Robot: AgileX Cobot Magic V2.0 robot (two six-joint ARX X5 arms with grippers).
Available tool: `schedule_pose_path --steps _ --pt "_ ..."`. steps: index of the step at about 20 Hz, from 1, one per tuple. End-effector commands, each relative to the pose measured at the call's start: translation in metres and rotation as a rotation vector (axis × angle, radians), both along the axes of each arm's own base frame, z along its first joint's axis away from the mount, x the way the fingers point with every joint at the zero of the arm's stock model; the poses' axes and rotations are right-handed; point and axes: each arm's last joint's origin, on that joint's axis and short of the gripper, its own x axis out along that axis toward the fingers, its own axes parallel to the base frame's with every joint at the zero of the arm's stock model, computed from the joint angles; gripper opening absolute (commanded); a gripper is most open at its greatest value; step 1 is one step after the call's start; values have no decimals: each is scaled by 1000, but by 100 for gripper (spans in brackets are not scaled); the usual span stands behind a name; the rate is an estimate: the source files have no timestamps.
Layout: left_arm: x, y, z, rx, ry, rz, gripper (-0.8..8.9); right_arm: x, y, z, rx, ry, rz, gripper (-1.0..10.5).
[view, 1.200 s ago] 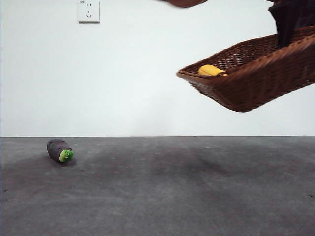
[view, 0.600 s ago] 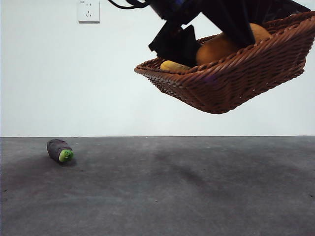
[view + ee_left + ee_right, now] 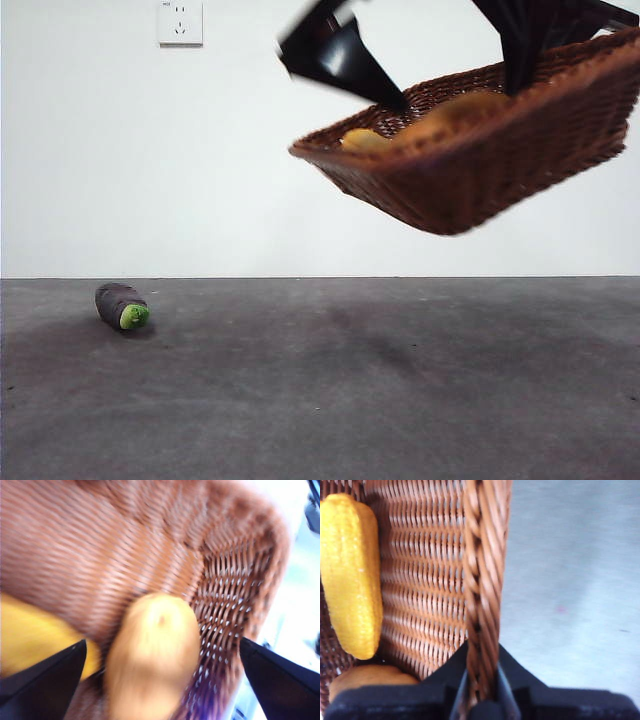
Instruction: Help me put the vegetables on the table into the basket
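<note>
Up in the air, the basket [image 3: 480, 170] hangs tilted well above the counter [image 3: 320, 390], with the right hand [image 3: 481, 690] clamped on its rim. Inside it the potato [image 3: 152, 652] lies beside the yellow piece [image 3: 351, 575], and the left hand [image 3: 160, 680] hovers just over them, jaws spread wide apart. Well below the basket and off to one side, the eggplant [image 3: 121, 306] lies on the counter.

The left pincer [image 3: 160, 680] had two matte black, wedge-shaped jaws with sharp straight edges. The right pincer [image 3: 481, 692] was black too, its base broad and blocky.
</note>
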Motion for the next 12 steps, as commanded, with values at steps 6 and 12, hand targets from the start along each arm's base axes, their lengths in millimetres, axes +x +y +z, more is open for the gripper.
schedule_pose_path --steps 6,12 --pt "42 91 14 251 -100 588 594 1 -7 -1 -14 11 -49 -16" --pt "131 170 -44 194 199 835 594 1 -7 -1 -14 10 -48 -16"
